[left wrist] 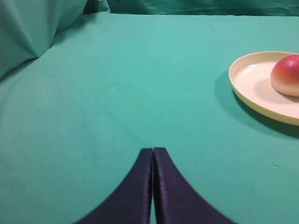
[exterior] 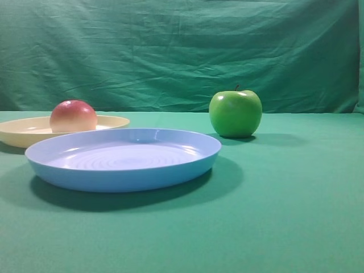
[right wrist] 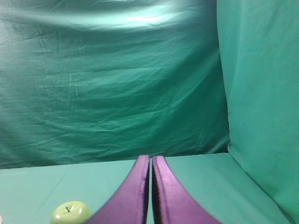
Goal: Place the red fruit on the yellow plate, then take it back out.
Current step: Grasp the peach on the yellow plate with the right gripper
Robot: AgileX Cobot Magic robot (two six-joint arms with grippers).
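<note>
The red fruit (exterior: 73, 116) rests on the yellow plate (exterior: 114, 122) at the far left of the exterior high view. In the left wrist view the red fruit (left wrist: 287, 75) and the yellow plate (left wrist: 252, 84) lie at the right edge. My left gripper (left wrist: 153, 149) is shut and empty, over bare green cloth well to the left of the plate. My right gripper (right wrist: 151, 157) is shut and empty too, raised and facing the green backdrop. Neither gripper shows in the exterior high view.
A larger light blue plate (exterior: 122, 170) lies in front of the yellow plate. A glossy green apple (exterior: 235, 113) stands at the back centre, and the green apple (right wrist: 71, 213) shows low left in the right wrist view. Green cloth walls close in the back and sides.
</note>
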